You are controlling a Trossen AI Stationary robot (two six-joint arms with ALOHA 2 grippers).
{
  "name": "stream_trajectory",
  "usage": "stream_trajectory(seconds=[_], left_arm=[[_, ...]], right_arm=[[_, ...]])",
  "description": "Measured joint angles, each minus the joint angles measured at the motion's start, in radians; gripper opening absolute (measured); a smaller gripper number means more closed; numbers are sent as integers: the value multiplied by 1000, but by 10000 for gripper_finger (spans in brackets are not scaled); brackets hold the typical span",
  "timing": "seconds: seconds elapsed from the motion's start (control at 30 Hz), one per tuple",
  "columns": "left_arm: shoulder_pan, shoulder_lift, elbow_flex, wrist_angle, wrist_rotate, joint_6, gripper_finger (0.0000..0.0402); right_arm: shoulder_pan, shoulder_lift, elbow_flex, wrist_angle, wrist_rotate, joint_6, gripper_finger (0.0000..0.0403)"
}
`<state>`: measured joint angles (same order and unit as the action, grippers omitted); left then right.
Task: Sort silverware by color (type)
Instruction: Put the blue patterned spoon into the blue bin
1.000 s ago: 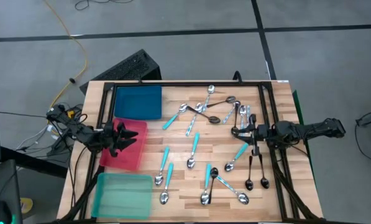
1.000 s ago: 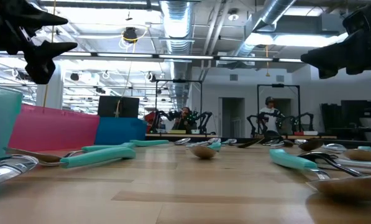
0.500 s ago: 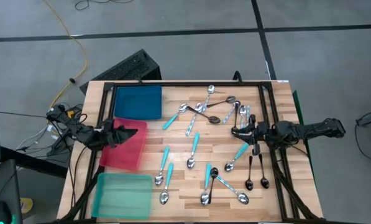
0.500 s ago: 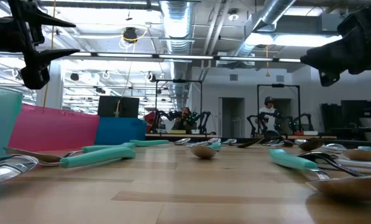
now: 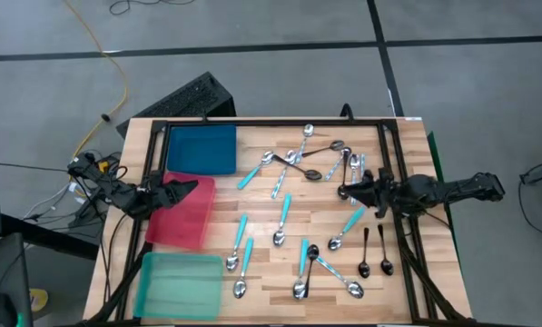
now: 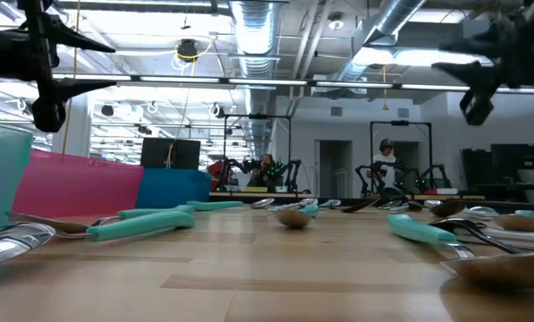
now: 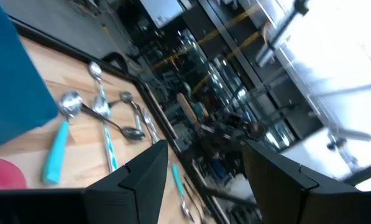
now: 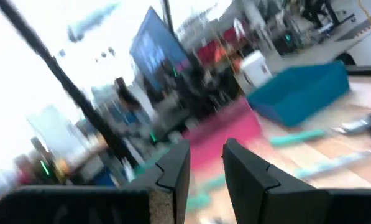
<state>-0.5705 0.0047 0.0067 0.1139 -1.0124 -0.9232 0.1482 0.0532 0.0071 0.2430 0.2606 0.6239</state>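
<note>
The silverware lies scattered over the right half of the table: turquoise-handled spoons [image 5: 284, 218], shiny silver spoons [image 5: 304, 141] near the far edge, and two black spoons [image 5: 374, 253] side by side toward the near right. My left gripper [image 5: 191, 188] hovers open over the red tray [image 5: 182, 218], tipped up and holding nothing; its wrist view looks across the far spoons [image 7: 101, 102]. My right gripper [image 5: 343, 191] hangs above the table, beyond the black spoons. Its fingers [image 8: 173, 168] stand a little apart with nothing between them.
Three flat trays line the left side: blue [image 5: 201, 148] at the far end, red in the middle, teal [image 5: 178, 284] at the near end. A black frame [image 5: 271, 123] borders the table. Bare wood shows between the trays and the spoons.
My left gripper has moved a little toward the table's far edge over the red tray and tipped its fingers up. My right gripper has turned at the wrist and tipped up from pointing down near the black spoons' handles. The spoons lie where they were.
</note>
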Motion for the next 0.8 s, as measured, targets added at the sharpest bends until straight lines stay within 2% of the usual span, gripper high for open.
stream_trajectory(seconds=[0.1,0.23,0.3,0.43,0.7,0.8], left_arm=[[0,0,0,9,-86,-43,194],[0,0,0,20,-172,-119,194],[0,0,0,43,-175,-140,194],[1,0,12,69,-187,-141,194],[34,0,67,204,-200,-5,194],[48,0,93,203,-198,20,194]], right_arm=[[0,0,1,118,75,86,121],[0,0,17,164,171,90,121],[0,-1,26,169,211,78,121],[0,0,41,190,223,75,121],[0,0,80,212,289,75,121],[0,0,112,210,319,67,121]])
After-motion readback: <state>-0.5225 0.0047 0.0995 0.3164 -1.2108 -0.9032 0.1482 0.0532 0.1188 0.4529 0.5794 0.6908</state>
